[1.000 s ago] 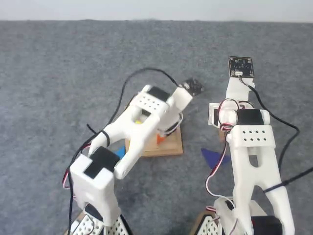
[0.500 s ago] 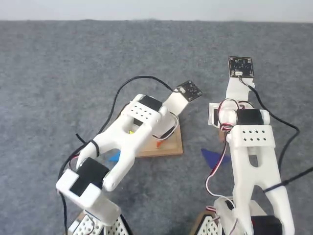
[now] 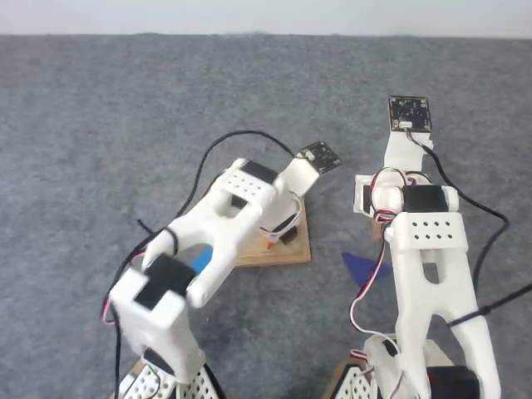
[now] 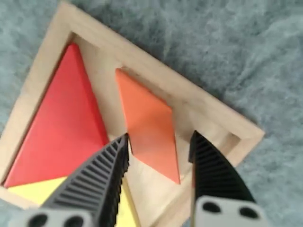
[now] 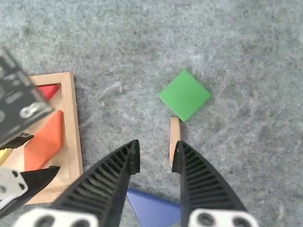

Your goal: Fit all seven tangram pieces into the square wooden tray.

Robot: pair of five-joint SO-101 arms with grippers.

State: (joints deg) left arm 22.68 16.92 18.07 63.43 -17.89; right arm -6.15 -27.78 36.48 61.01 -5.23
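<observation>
Left gripper [image 4: 159,139] open over the orange parallelogram [image 4: 149,125] in the wooden tray [image 4: 213,111] — looks thin, light, probably slick, so pinch its long edges. Right gripper [image 5: 156,146] open too.

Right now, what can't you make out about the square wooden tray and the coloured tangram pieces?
High view: the left arm hides most of the square wooden tray.
Left wrist view: the yellow piece is cut off by the edge and the left gripper.
Right wrist view: the dark blue triangle runs past the edge.
</observation>
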